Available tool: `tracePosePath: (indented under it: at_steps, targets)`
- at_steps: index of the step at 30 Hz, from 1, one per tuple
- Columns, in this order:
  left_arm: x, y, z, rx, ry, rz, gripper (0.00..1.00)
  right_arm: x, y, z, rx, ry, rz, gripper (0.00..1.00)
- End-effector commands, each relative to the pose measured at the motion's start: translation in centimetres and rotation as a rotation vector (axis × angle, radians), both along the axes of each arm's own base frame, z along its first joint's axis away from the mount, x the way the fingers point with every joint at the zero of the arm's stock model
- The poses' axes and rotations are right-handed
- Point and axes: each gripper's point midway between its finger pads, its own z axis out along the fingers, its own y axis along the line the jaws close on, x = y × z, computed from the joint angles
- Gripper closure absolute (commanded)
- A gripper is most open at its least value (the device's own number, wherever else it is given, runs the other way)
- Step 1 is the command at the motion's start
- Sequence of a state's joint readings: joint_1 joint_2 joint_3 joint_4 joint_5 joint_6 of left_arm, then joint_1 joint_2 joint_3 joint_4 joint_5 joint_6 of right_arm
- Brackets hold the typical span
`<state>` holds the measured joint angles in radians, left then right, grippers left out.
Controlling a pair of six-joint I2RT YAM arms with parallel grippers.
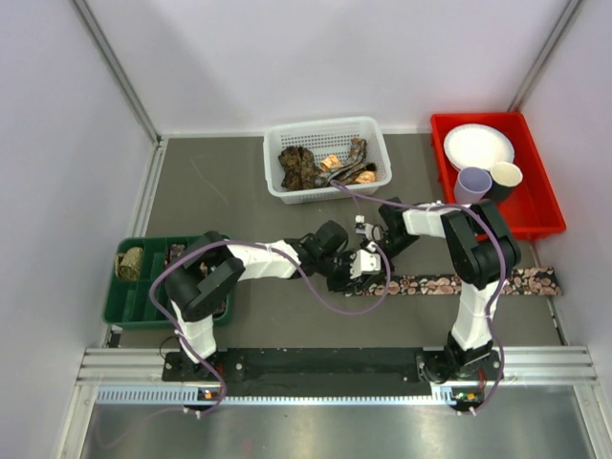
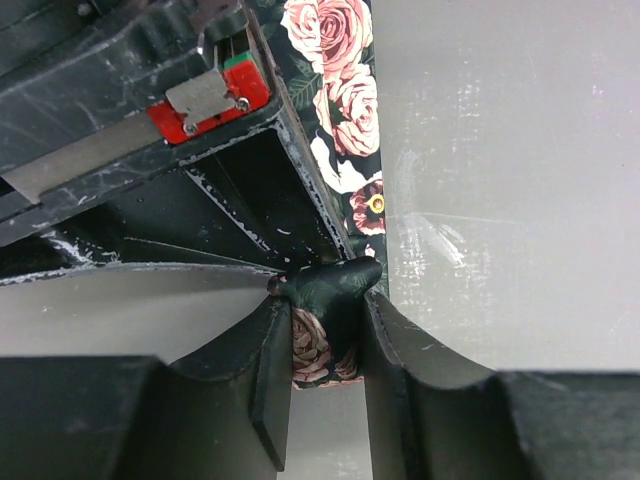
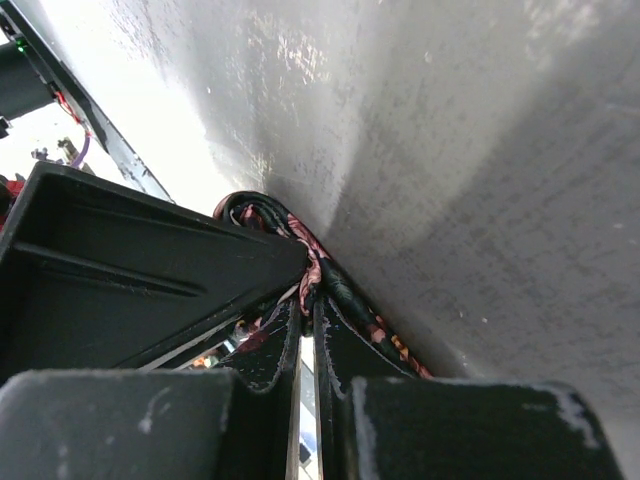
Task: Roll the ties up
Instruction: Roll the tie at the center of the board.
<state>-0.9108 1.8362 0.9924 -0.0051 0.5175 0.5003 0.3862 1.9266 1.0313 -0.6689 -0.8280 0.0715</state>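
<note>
The tie (image 1: 478, 283) is laid flat along the desk (image 1: 239, 201) in front of the right arm, w/ its left end gathered up where both sets of jaws meet, near the desk's middle. The left jaws are seen closed around that folded end, fabric filling the gap btwn them. The right jaws are pressed together, w/ a thin layer of fabric seemingly nipped at the tips. The roll is judged barely begun, so most of the risk lies in the first turns. If the fold is gripped too loosely by the left jaws, the end could be pulled out once the right jaws are turned, and the coil would be lost. If it is squeezed off-centre, the roll could be started skewed, and a cone would be produced instead of an even coil. B/c the two sets of jaws are crowded against each other, a bump or a snag of fabric btwn them is possible, esp. as the left wrist view is partly blocked by the right arm. The long free length could also be dragged sideways or twisted if pulled out of line. Other ties (image 1: 316, 164) are heaped in the basket (image 1: 277, 186) behind, and one rolled tie (image 1: 130, 263) is seen in the green tray (image 1: 113, 304) at left, well apart; neither is thought at risk.
</note>
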Motion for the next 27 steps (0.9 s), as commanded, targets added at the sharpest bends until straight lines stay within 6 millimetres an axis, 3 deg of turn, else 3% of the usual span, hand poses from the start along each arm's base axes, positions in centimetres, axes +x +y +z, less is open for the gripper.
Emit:
tracePosePath:
  at_steps: [1, 5, 13, 18, 27]
  targets:
    - [-1.8, 4.8, -5.5, 0.257, 0.064, 0.003, 0.71, 0.4, 0.1, 0.5, -0.008, -0.069, 0.056, 0.94]
    - [-2.0, 5.1, -5.4, 0.272, 0.065, -0.012, 0.73, 0.5, -0.1, 1.9, 0.004, -0.063, 0.048, 0.87]
    - [-1.6, 5.2, -5.9, 0.331, 0.073, -0.014, 0.76, 0.6, -2.5, 4.6, 0.050, -0.063, 0.030, 0.73]
    - [-1.6, 5.3, -5.9, 0.345, 0.071, -0.027, 0.76, 0.8, -1.3, 6.2, 0.139, -0.088, -0.011, 0.72]
    - [-1.9, 5.3, -6.0, 0.356, 0.069, -0.036, 0.76, 1.7, 0.1, 4.2, 0.147, -0.033, -0.067, 0.69]
